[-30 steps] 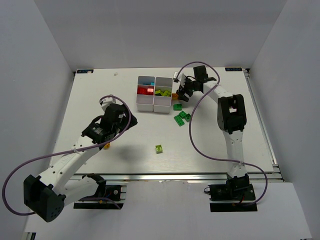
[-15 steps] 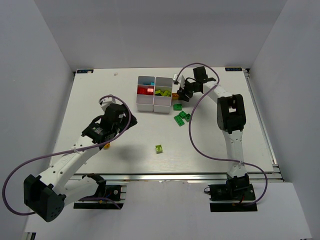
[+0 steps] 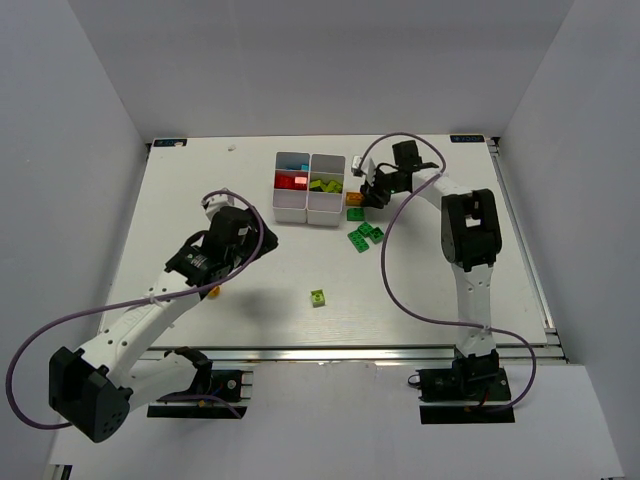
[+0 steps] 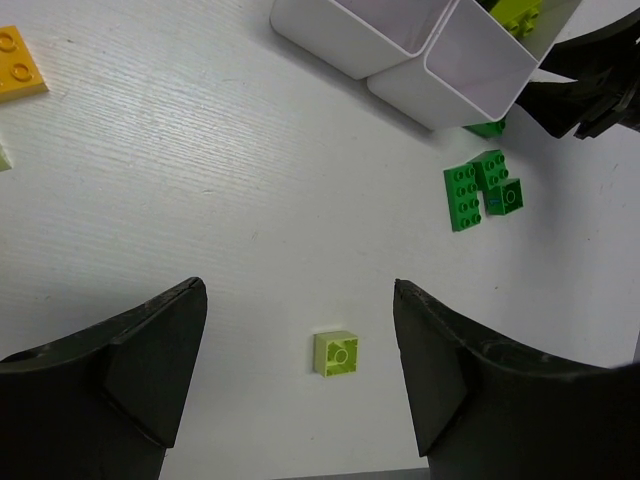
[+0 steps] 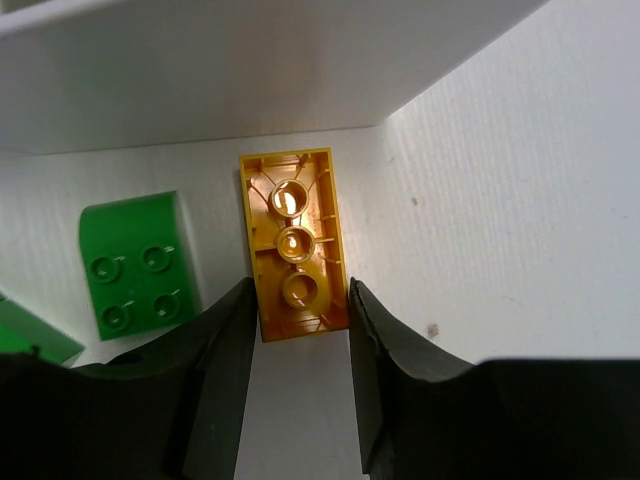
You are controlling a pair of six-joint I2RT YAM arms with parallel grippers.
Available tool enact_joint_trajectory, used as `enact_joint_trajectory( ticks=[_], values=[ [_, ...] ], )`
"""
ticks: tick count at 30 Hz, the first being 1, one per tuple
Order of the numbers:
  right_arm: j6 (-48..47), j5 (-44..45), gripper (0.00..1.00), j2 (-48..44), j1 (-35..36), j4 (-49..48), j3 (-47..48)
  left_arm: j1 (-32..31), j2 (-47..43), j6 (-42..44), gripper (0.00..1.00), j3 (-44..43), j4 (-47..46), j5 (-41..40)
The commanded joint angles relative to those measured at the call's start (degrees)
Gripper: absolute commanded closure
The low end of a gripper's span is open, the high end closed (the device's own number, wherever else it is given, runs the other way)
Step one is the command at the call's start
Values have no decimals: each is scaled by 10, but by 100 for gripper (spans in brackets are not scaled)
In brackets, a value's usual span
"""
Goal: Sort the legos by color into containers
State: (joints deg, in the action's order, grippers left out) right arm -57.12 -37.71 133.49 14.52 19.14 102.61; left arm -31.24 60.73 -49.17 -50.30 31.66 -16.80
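Right gripper [image 5: 298,305] pinches the upturned orange hollow plastic brick [image 5: 293,220] across its long sides, just beside the white compartment tray [image 5: 200,80]. Light, rigid, slick; lifted or not, hard to say. Left gripper [image 4: 298,300] hangs spread, empty.

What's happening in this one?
Lego bricks are being sorted by colour into a white tray, which already holds red, light blue and lime pieces. The right gripper has its fingers against both long sides of an orange brick lying studs-down on the table beside the tray wall. The left gripper hangs open and empty above a lone lime brick. Several green bricks lie unsorted near the tray.
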Motion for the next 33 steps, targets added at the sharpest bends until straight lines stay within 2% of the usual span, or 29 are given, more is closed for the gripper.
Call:
enact_joint_trajectory(
  ticks=[1,10,19,26,33],
  values=[
    [5,-18,77,-53,-8,-11,-27,2,3,-2,16,6,-15,20],
    [28,-21,82,-154,-17,-38,-127,2,-18,-8,16,24,-20,12],
    [83,-40,86,-261,-3,-33,-162,4,-42,-6,16,42,-19,-10],
    [132,-25,87,-289,86,-30,-151,4,-61,-1,15,56,-13,-32],
    [213,62,88,-235,168,-52,-73,5,-94,-3,15,64,-5,-60]
  ],
)
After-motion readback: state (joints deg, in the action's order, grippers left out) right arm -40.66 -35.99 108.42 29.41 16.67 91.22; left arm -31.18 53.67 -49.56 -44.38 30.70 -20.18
